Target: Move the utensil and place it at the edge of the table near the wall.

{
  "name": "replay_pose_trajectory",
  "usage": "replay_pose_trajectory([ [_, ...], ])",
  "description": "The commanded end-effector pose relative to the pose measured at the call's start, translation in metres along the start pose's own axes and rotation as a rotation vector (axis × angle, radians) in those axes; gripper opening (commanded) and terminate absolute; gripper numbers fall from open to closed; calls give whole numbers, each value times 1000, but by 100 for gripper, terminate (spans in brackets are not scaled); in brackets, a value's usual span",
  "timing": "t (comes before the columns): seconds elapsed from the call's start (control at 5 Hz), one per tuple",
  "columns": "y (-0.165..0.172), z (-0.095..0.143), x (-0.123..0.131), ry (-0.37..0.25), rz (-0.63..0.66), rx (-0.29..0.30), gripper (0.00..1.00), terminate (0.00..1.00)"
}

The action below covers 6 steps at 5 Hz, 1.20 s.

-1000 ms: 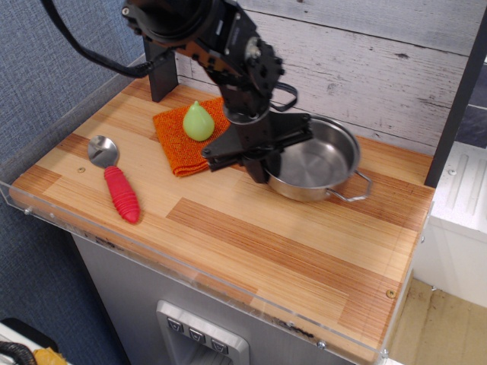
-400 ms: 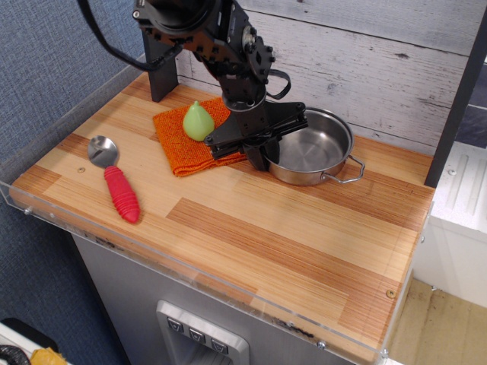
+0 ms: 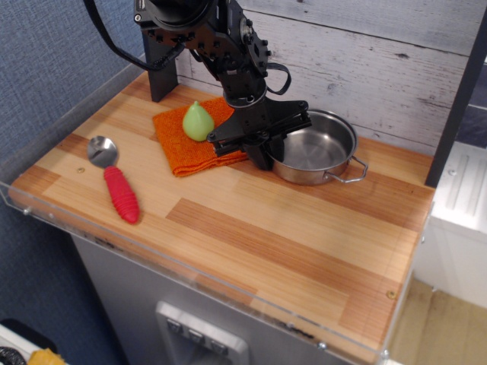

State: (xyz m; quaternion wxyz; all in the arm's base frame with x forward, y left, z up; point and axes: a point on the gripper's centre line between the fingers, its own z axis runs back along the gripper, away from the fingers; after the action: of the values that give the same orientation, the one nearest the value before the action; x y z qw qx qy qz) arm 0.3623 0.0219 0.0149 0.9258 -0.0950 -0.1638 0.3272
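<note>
A mock kitchen in a lab: plank countertop point(image 3: 251, 228) with acrylic rim, whitewashed wall point(image 3: 380, 68) at twelve o'clock, robot arm point(image 3: 221, 46) mounted there.

The black jointed robot arm point(image 3: 221, 46) comes in from eleven o'clock and bends steeply down toward the middle of the view. Its wrist points downward, a black cable looping off it at three o'clock. The black claw point(image 3: 261, 148) hangs low with its fingers closed, one dark finger point(image 3: 261, 157) reaching straight down at six o'clock.
</note>
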Motion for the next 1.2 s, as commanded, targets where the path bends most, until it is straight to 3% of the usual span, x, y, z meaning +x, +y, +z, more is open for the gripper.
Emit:
replay_pose_trajectory([
  [0.0,-9,43,17,-69,-19,-22,100,0],
  [0.2,-14,67,19,-105,-10,-33,100,0],
  [0.4,-13,96,17,-103,-69,22,100,0],
  [0.6,-6,119,17,-26,-189,129,100,0],
  [0.8,12,127,25,-18,-224,166,100,0],
  [1.0,24,138,41,39,-368,207,100,0],
])
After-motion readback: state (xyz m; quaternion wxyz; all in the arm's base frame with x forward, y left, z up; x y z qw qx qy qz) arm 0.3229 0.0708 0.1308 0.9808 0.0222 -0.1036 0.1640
